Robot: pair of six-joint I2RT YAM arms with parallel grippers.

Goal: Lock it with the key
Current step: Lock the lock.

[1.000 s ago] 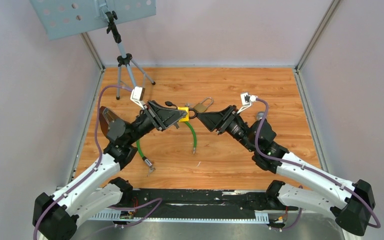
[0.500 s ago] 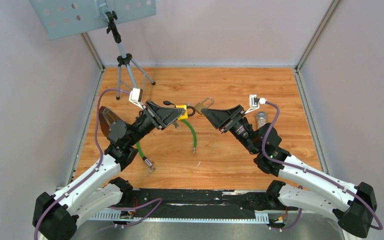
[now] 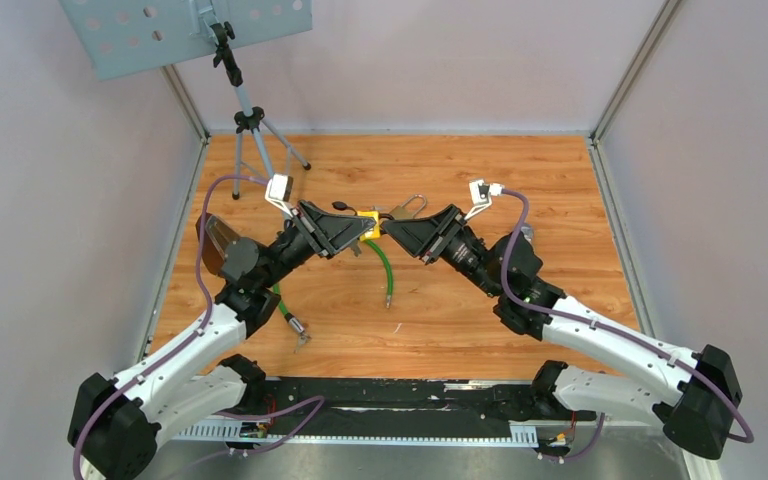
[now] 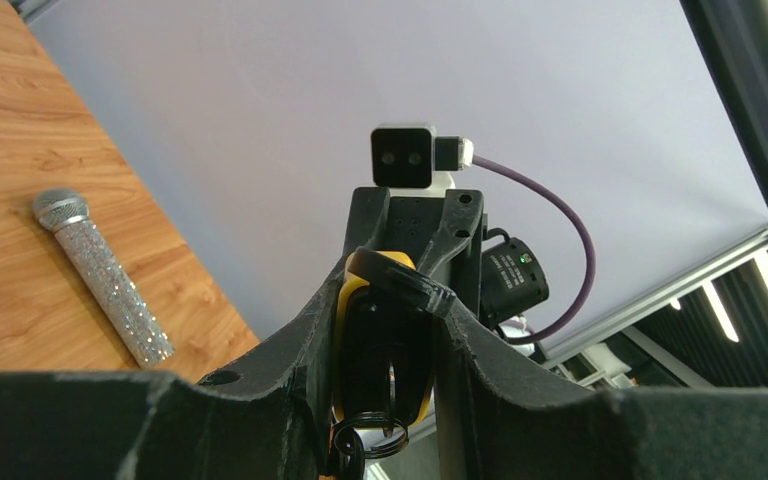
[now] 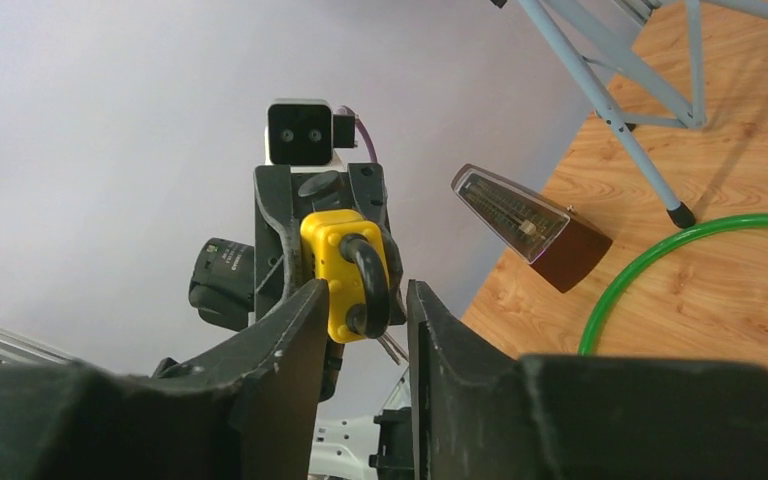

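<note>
the left gripper [image 3: 369,230] is clenching a yellow block-shaped padlock [image 3: 367,220] at centre frame; the right gripper [image 3: 388,229] is closing on it.

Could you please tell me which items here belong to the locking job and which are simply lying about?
In the job: yellow padlock, keys, left gripper, right gripper.
Lying about: brass padlock, green cable, microphone, metronome, tripod stand.
</note>
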